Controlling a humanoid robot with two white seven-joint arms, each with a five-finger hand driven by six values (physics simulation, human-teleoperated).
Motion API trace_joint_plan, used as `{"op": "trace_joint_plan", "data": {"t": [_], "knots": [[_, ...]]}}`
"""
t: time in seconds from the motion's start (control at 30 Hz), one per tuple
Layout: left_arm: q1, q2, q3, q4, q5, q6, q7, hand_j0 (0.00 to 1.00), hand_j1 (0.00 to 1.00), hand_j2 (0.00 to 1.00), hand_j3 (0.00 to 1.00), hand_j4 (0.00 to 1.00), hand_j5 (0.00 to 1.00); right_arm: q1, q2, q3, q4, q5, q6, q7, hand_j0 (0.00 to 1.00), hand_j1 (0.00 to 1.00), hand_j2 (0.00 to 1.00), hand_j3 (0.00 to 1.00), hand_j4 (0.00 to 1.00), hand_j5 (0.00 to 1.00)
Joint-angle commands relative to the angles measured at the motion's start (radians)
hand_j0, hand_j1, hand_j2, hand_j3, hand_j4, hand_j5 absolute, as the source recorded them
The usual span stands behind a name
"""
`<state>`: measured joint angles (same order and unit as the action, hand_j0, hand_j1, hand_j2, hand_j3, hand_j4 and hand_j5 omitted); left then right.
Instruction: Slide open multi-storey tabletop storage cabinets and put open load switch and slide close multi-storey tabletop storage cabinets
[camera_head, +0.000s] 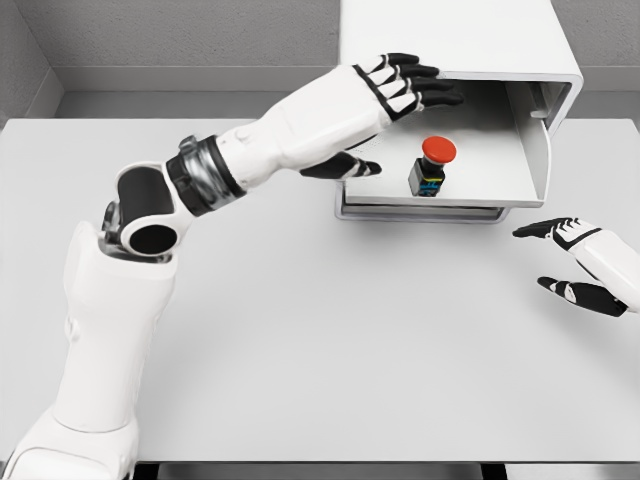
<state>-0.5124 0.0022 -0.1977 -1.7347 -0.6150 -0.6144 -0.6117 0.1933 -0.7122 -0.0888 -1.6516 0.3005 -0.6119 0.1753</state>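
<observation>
A: Left hand (400, 95) status?

B: Fingers extended, nothing gripped. It is held at the upper left of the white rounded tabletop storage cabinet (470, 40), thumb lowered toward the pulled-out white drawer tray (480, 185).

A: Switch?

B: The red-capped, black-bodied load switch (432, 166) is seated on the tray, just right of the thumb, apart from it as far as can be seen.

A: Right hand?

B: The right hand (580, 262) is parked at the right edge of the pale grey table (300, 330), fingers loosely spread, nothing held.

A: Progress?

B: Drawer opened, switch placed; both are judged done. Sliding the drawer shut is left.

A: Orientation?

B: Switch is stood upright, long axis vertical, red button pointed up.
</observation>
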Motion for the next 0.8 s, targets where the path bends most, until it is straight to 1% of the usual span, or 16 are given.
{"op": "trace_joint_plan", "data": {"t": [0.0,0.03,0.07,0.1,0.17,0.2,0.23,0.27,0.3,0.33,0.37,0.43,0.6,0.7,0.73,0.77], "knots": [[0.011,0.036,0.101,-0.057,0.119,0.004,0.001,1.00,1.00,1.00,1.00,1.00,1.00,0.000,-0.001,0.001,-0.004,-0.007,0.001,0.000,0.78,0.78,0.78,0.78,0.78,0.78],[0.051,0.080,0.144,-0.066,0.156,0.004,0.001,1.00,1.00,1.00,1.00,1.00,1.00,-0.002,0.000,0.001,-0.007,-0.006,0.001,0.000,0.78,0.78,0.78,0.78,0.78,0.78],[0.109,0.165,0.202,-0.066,0.228,0.004,0.001,1.00,1.00,1.00,1.00,1.00,1.00,-0.002,0.000,0.003,-0.010,-0.007,0.001,0.000,0.78,0.78,0.78,0.78,0.78,0.78],[0.155,0.223,0.244,-0.066,0.273,0.004,0.001,1.00,1.00,1.00,1.00,1.00,1.00,-0.002,0.000,0.004,-0.010,-0.007,0.001,0.000,0.78,0.78,0.78,0.78,0.78,0.78],[0.311,0.315,0.406,-0.065,0.340,0.004,0.001,1.00,1.00,1.00,1.00,1.00,1.00,-0.002,0.000,0.009,-0.013,-0.007,0.001,0.000,0.78,0.78,0.78,0.78,0.78,0.78],[0.390,0.323,0.494,-0.059,0.351,0.004,0.001,1.00,1.00,1.00,1.00,1.00,1.00,-0.002,0.003,0.012,-0.014,-0.007,0.001,-0.002,0.78,0.78,0.78,0.78,0.78,0.78],[0.437,0.325,0.543,-0.048,0.347,0.004,0.001,1.00,1.00,1.00,1.00,1.00,1.00,-0.003,0.020,0.012,-0.016,-0.006,0.001,0.000,0.78,0.78,0.78,0.78,0.78,0.78],[0.482,0.325,0.552,-0.010,0.336,0.004,0.001,1.00,1.00,1.00,1.00,1.00,1.00,-0.003,0.026,0.012,-0.040,-0.003,0.001,0.000,0.78,0.78,0.78,0.78,0.78,0.78],[0.486,0.326,0.551,0.078,0.330,0.004,0.001,1.00,1.00,1.00,1.00,1.00,1.00,-0.005,0.028,0.012,-0.045,-0.001,0.001,0.000,0.78,0.78,0.78,0.78,0.78,0.78],[0.476,0.346,0.551,0.113,0.298,0.004,0.001,1.00,1.00,1.00,1.00,1.00,1.00,-0.005,0.033,0.012,-0.060,-0.001,0.001,0.001,0.78,0.78,0.78,0.78,0.78,0.78],[0.483,0.360,0.551,0.116,0.249,0.004,0.001,1.00,1.00,1.00,1.00,1.00,1.00,-0.005,0.033,0.015,-0.083,-0.001,0.001,0.003,0.78,0.78,0.78,0.78,0.78,0.78],[0.494,0.354,0.552,0.116,0.256,0.004,0.001,1.00,1.00,1.00,1.00,1.00,1.00,-0.012,0.034,0.046,-0.094,-0.001,0.001,0.003,0.78,0.78,0.78,0.78,0.78,0.78],[0.494,0.355,0.552,0.103,0.256,0.004,0.001,1.00,1.00,1.00,1.00,1.00,1.00,-0.014,0.046,0.055,-0.102,-0.001,0.001,0.003,0.78,0.78,0.78,0.78,0.78,0.78],[0.503,0.352,0.551,0.072,0.256,0.004,0.001,1.00,1.00,1.00,1.00,1.00,1.00,-0.026,0.056,0.061,-0.102,0.000,0.001,0.009,0.78,0.78,0.78,0.78,0.78,0.78],[0.503,0.352,0.551,0.069,0.256,0.004,0.001,1.00,1.00,1.00,1.00,1.00,1.00,-0.046,0.057,0.070,-0.100,-0.003,0.001,0.045,0.78,0.78,0.78,0.78,0.78,0.78],[0.503,0.352,0.551,0.069,0.256,0.004,0.001,1.00,1.00,1.00,1.00,1.00,1.00,-0.058,0.077,0.072,-0.099,-0.003,0.001,0.059,0.78,0.78,0.78,0.78,0.78,0.78]]}}
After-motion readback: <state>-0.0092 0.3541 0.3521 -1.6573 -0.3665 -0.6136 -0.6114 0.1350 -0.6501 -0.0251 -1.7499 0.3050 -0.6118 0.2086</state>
